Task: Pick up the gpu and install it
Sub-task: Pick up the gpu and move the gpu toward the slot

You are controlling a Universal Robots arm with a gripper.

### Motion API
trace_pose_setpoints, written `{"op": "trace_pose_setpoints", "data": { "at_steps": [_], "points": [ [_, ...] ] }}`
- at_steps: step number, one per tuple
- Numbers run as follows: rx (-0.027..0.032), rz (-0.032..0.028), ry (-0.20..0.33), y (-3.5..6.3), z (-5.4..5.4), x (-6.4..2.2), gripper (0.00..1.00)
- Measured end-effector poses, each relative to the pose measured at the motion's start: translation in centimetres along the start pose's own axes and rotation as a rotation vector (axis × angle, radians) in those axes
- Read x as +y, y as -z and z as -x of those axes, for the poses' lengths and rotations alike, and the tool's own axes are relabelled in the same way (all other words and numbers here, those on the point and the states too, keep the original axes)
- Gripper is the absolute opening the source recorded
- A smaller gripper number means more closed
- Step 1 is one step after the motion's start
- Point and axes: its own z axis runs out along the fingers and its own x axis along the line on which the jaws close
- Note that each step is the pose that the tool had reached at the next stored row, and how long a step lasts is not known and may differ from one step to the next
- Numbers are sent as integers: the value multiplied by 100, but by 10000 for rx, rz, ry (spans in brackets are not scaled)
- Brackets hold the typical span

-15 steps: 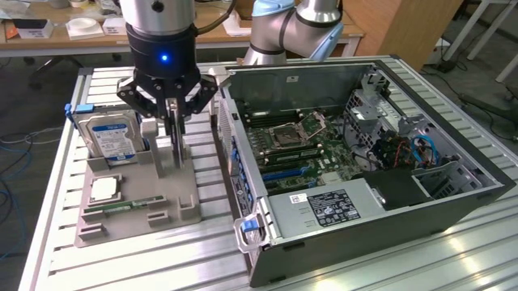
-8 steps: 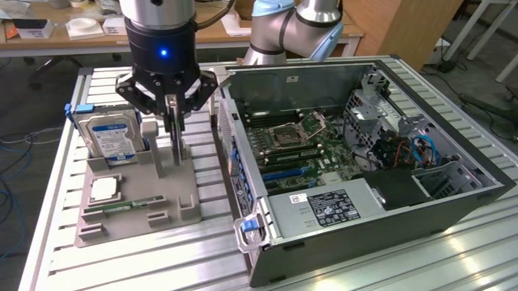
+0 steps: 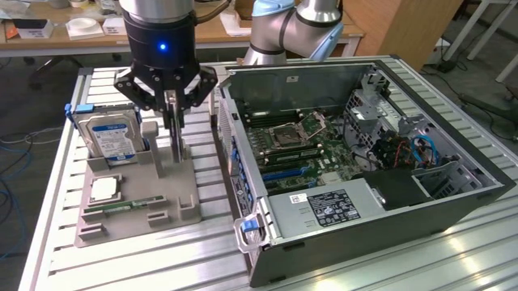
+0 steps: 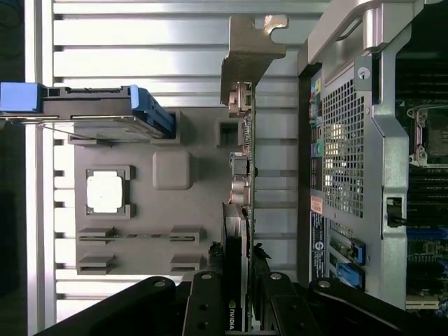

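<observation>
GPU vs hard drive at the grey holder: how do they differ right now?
The gpu is a thin dark card, edge-on in the exterior view; the hard drive is a boxy silver block with a blue label. The pincer is shut on the gpu's top edge; the hard drive is untouched. The gpu carries a metal bracket; the hard drive sits in blue rails. Both are upright at the grey holder.

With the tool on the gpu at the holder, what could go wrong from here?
1. The tool grips the gpu by its upper edge; the thin card might tilt or slip.
2. The hard drive stands close beside it; a sideways swing could knock it.
3. The wall of the computer case rises between the holder and the motherboard; the card's metal bracket could catch it.
</observation>
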Motion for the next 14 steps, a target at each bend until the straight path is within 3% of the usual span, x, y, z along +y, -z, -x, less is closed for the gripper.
{"op": "trace_pose_setpoints", "data": {
  "at_steps": [14],
  "points": [
    [0, 17, 0, 103, -2, 6, 26]
  ]
}}
